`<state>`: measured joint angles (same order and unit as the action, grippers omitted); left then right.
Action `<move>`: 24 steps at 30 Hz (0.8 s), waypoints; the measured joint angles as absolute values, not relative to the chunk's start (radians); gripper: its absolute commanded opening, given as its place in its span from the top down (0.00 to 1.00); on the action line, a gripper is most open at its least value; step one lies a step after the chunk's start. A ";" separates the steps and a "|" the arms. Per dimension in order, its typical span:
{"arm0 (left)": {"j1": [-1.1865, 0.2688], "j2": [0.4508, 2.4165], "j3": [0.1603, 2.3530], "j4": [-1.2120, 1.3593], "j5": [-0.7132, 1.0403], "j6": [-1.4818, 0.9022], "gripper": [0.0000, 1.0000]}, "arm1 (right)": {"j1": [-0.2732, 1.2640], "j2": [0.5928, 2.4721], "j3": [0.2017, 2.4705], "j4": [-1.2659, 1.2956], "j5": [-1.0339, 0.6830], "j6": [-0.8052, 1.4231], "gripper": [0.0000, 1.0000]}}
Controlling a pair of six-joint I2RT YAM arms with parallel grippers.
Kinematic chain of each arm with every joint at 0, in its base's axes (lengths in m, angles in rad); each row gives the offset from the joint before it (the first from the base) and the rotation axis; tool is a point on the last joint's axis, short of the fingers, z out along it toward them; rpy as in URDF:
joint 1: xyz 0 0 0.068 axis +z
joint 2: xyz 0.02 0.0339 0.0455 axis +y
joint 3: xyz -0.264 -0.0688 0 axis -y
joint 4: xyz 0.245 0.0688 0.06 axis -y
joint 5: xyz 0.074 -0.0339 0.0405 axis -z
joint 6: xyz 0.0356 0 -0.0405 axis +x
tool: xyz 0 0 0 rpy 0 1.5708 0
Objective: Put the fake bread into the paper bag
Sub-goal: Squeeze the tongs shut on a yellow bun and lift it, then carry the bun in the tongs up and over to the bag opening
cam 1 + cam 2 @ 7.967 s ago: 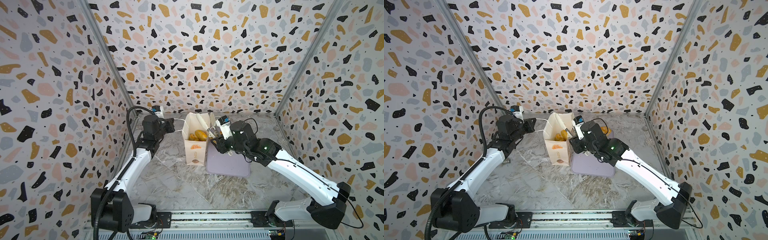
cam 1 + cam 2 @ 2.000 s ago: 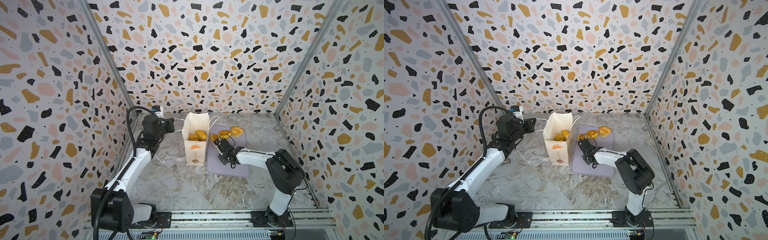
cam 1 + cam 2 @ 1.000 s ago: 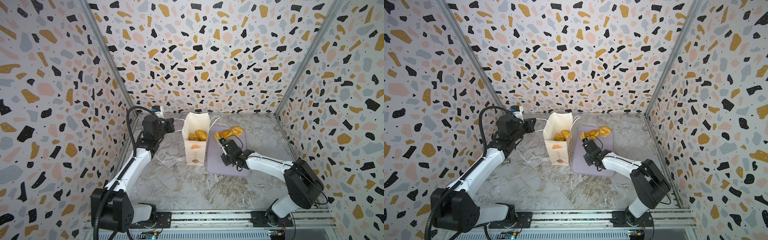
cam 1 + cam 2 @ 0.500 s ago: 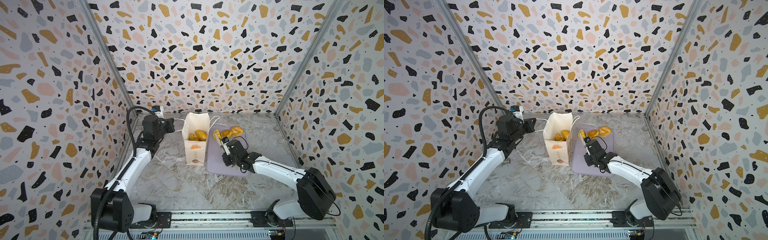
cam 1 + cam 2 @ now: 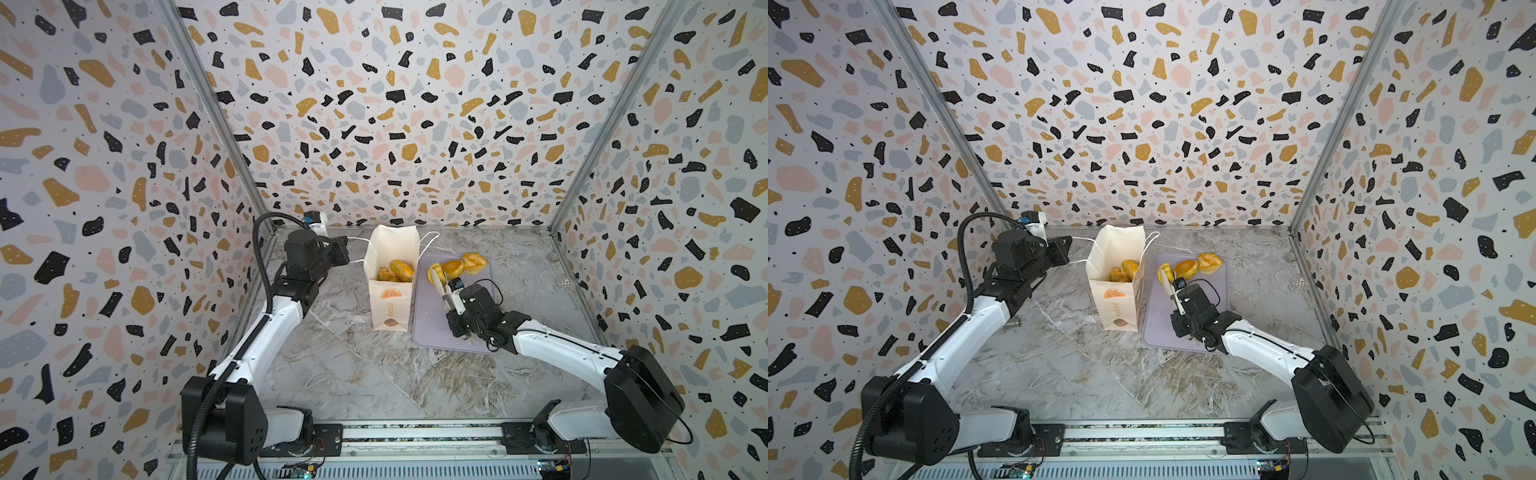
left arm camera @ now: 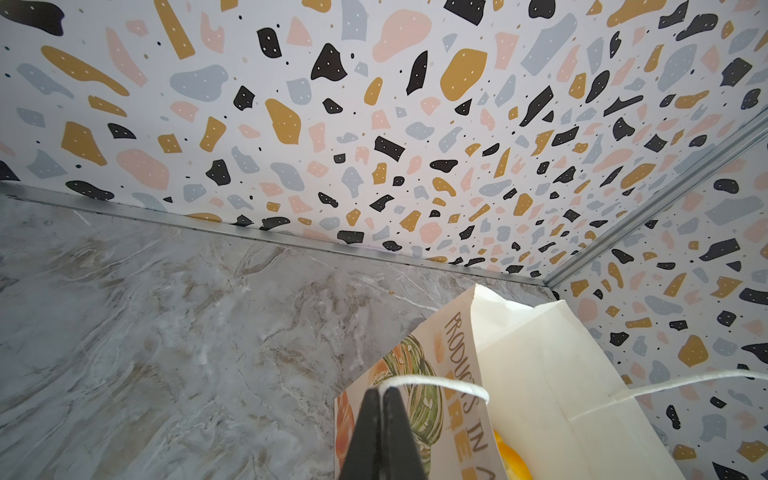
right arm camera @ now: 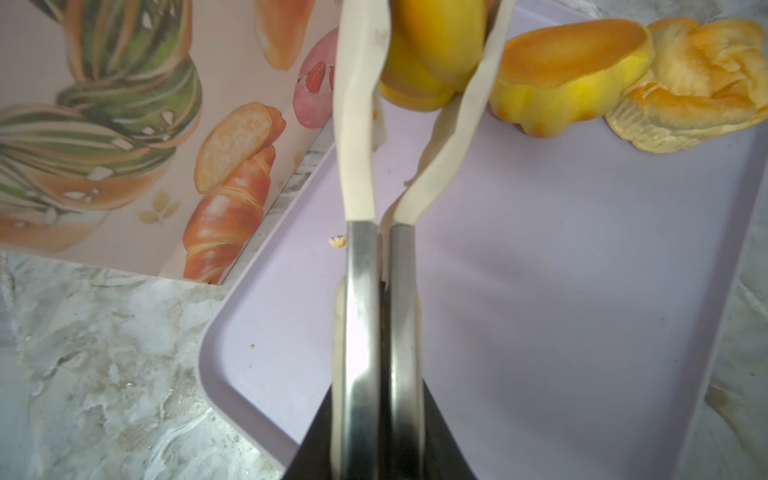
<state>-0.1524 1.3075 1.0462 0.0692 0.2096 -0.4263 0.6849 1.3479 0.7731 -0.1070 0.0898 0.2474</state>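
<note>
Terrazzo-print walls [image 5: 395,104] on three sides; grey marble tabletop [image 5: 353,374].

Paper bag [image 5: 390,299] stands upright near the back, mouth open. Two golden breads [image 5: 397,270] are visible inside, below the rim. Printed side of the bag faces the lilac tray [image 5: 453,336], which lies flat just beside it; in the right wrist view the bag's base and the tray edge nearly meet, but I cannot tell if they touch.

Left gripper [image 6: 380,395]: black jaws pressed fully together on the white string handle [image 6: 436,382], which loops out from the tips and runs back to the bag's rim. Arm is held level, off the bag's far side from the tray.

Right gripper [image 5: 456,309]: clamped on the metal arms of a pair of tongs [image 7: 362,316]. The arms are squeezed almost parallel; the white tips bow apart around a yellow roll [image 7: 432,50] and pinch it from both sides. The roll is at the tray's back corner nearest the bag; cannot tell whether it is clear of the tray.

On the tray beside it are a round bun [image 7: 569,66] and, touching that, a flaky pastry [image 7: 698,79]. A few crumbs [image 7: 337,242] lie on the lilac surface.
</note>
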 measured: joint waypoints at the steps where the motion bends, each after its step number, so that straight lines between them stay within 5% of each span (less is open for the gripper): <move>1: -0.152 1.308 1.046 0.069 0.207 -0.426 1.00 | 0.685 1.340 0.773 -0.104 0.090 0.250 0.78; 24: -0.152 1.308 1.046 0.069 0.208 -0.426 1.00 | 0.680 1.106 0.771 -0.073 0.103 0.328 0.79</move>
